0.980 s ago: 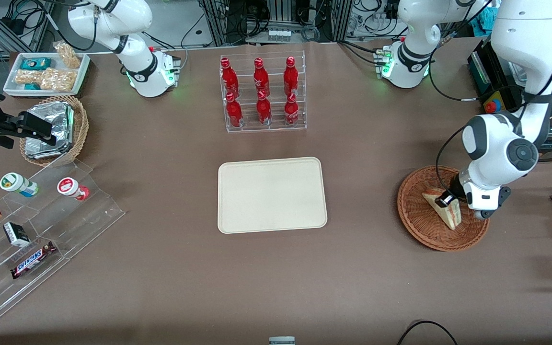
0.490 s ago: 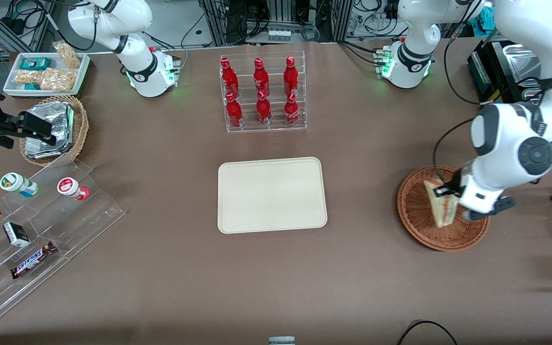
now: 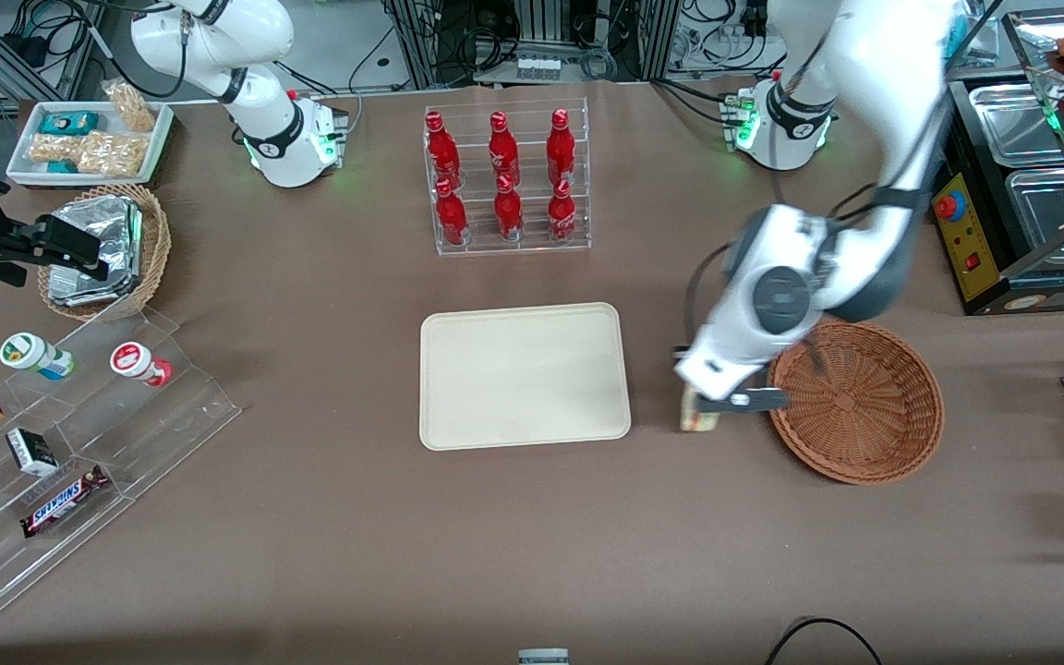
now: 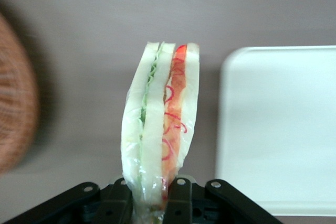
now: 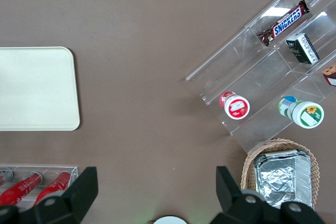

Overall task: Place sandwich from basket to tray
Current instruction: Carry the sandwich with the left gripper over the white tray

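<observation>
The sandwich point(image 3: 695, 417) has left the basket point(image 3: 855, 402): 1 second ago it lay in the wicker bowl under the descending arm, half a second ago it stood on edge, still resting on the weave, and now it hangs over bare table between the basket and the tray point(image 3: 524, 375), just beside the basket's rim and not yet over the tray. The gripper point(image 3: 715, 403) is pinching it; the wrist view shows the 2 fingers point(image 4: 178, 203) pressed against the wedge's narrow end, with the sandwich point(image 4: 160, 129) standing on edge, green filling on 1 side and red on the other, inside its clear wrap. In that same view the tray point(image 4: 278, 129) lies near the sandwich and the basket point(image 4: 16, 103) is well apart from it. The basket now looks empty, so the pick seems done and the carry is about halfway; what remains, by my reading, is to bring the sandwich over the tray's flat middle, lower it and let go.
</observation>
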